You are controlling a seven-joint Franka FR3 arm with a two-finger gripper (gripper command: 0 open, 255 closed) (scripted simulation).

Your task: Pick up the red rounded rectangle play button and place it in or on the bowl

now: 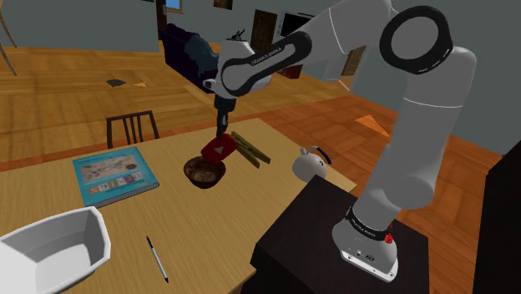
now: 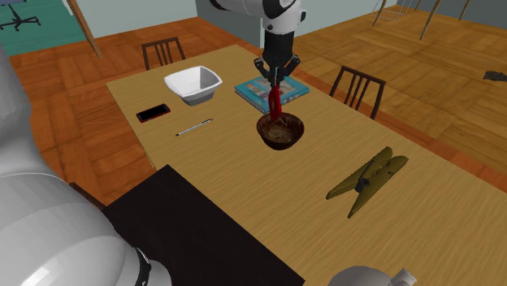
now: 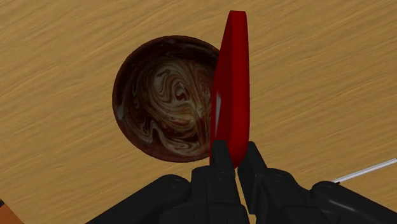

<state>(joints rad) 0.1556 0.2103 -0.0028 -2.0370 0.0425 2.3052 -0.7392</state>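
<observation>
A pale wooden table point(image 1: 209, 242) stands on an orange-brown plank floor point(image 1: 58, 100). One dark slatted chair point(image 2: 357, 85) is pushed in at the table's long side, a second chair point(image 2: 162, 50) at its short end. Well beyond the table rise grey-blue walls point(image 1: 75, 21), evenly lit.

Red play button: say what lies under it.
Held edge-on by the gripper, the red play button hangs above the brown marbled bowl, over its rim. The bowl's visible inside is empty; the button covers a strip of rim and table.

Table point(image 2: 422, 219): bowl point(image 2: 280, 130), book point(image 1: 113, 175), pen point(image 2: 193, 127), phone point(image 2: 153, 112), dish point(image 2: 193, 84), clothespin point(image 2: 367, 180).
</observation>
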